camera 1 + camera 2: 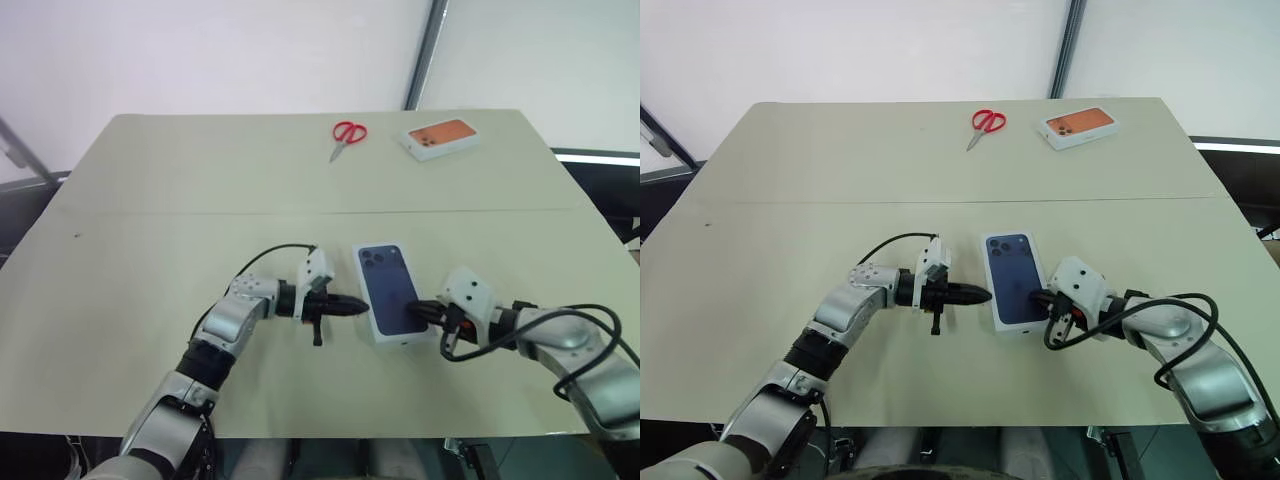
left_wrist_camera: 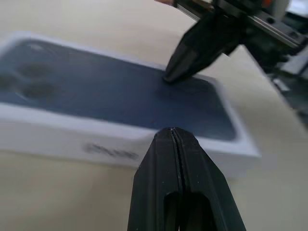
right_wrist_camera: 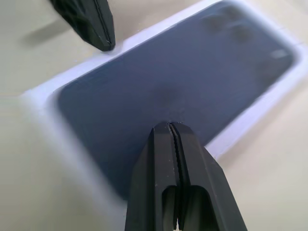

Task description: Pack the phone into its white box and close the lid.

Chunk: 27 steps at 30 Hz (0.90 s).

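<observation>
Red-handled scissors point(image 1: 347, 136) lie at twelve o'clock on the table point(image 1: 150, 220). An orange-printed white box point(image 1: 440, 138) rests at one o'clock.

Beige table point(image 1: 150, 250): closed white box point(image 1: 389, 292), scissors point(image 1: 346, 137), orange-printed box point(image 1: 440, 138).

Large rectangular table point(image 1: 150, 230) with a pale olive-beige matte top; a faint straight seam crosses it side to side. Behind the table's far edge: plain white wall point(image 1: 200, 50), evenly lit. A slanted grey metal post point(image 1: 425, 50) rises against that wall, right of the far edge's centre.
</observation>
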Available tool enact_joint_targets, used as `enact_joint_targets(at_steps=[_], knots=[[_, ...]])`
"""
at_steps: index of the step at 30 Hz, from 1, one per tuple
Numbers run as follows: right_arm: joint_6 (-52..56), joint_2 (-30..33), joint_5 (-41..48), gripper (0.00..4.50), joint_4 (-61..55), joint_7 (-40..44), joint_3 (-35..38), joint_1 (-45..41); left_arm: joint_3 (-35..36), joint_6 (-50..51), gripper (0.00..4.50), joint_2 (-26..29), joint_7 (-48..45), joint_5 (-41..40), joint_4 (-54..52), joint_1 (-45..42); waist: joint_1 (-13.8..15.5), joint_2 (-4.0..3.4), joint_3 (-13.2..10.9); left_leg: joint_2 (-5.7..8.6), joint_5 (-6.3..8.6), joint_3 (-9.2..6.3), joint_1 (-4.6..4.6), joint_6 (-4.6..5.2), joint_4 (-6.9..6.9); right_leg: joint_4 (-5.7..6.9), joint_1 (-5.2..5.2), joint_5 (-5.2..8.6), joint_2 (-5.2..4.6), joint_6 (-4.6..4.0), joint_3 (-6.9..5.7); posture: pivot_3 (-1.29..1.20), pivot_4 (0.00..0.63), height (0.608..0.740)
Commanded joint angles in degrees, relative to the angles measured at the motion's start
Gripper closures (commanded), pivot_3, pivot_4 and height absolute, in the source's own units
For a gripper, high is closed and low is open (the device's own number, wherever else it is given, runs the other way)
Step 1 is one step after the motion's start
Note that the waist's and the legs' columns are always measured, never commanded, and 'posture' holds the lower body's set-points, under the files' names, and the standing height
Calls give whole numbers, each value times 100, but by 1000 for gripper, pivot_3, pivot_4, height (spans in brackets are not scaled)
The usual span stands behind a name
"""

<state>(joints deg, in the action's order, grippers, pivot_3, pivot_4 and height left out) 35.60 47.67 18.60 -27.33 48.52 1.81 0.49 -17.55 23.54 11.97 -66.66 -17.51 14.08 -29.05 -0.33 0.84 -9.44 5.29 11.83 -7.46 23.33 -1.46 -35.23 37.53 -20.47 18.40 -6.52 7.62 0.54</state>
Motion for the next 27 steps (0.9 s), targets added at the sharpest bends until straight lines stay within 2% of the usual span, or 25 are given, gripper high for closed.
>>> enact_joint_targets(at_steps=[1,2,3,7,8,9,13,16,19,22,27], knots=[[426,-403,649,3937,350,-123,432,-411,427,155,3962,-202,415,-249,-73,-285,-10,14,-9,2,0,0,5,0,-2,-3,-3,0,-3,0,0,0,150,740],[370,-477,659,3714,422,-165,474,-524,514,85,3755,-194,513,-222,-64,-330,-22,16,-10,2,0,0,7,0,-2,-3,-5,-1,-3,0,0,0,150,740],[290,-548,639,3276,473,-201,482,-623,602,19,3277,-119,550,-200,-75,-368,-31,12,-9,2,0,-1,14,0,-1,-3,-15,-1,-3,0,0,0,150,740],[-173,-739,450,1194,715,-383,519,-974,900,-249,1252,394,510,-142,-119,-439,-73,8,-9,-3,-1,3,21,-1,23,3,-45,-1,3,0,5,0,150,740],[-229,-744,429,573,747,-401,514,-997,912,-287,597,435,508,-150,-113,-442,-57,8,-9,-4,-1,3,21,-1,26,4,-49,-1,5,-1,6,0,150,740],[-326,-687,405,196,803,-334,507,-1032,1077,-490,199,670,506,-100,-51,-454,-41,9,-10,-4,-2,2,23,-2,26,4,-49,-1,5,-1,5,0,150,740],[-670,-407,424,87,950,112,548,-993,1452,-827,90,1455,537,79,237,-460,-33,9,-11,3,-4,4,28,-6,10,4,-43,-3,-2,-1,6,0,150,740],[-1108,83,450,87,885,767,767,-578,1698,-1314,90,2043,318,101,167,-102,-23,7,-11,4,-3,4,28,-4,14,3,-45,-3,-4,-1,6,0,150,740],[-1259,248,625,87,1049,980,1095,-418,1731,-1287,90,2502,-4,37,-131,348,-32,6,-13,4,-2,6,30,-3,19,0,-48,-2,-10,0,6,0,150,740],[-1489,377,519,87,1166,1157,1360,-7,2036,-1067,90,2775,-14,-242,-759,980,-31,5,-13,4,-1,10,30,-3,19,1,-48,-3,-18,-2,7,0,150,740],[-1640,406,483,87,1315,1165,1555,231,2429,-749,90,2913,362,-437,-1258,1488,-19,0,-17,1,0,7,30,-3,18,1,-49,-2,-26,-5,15,0,150,740]])
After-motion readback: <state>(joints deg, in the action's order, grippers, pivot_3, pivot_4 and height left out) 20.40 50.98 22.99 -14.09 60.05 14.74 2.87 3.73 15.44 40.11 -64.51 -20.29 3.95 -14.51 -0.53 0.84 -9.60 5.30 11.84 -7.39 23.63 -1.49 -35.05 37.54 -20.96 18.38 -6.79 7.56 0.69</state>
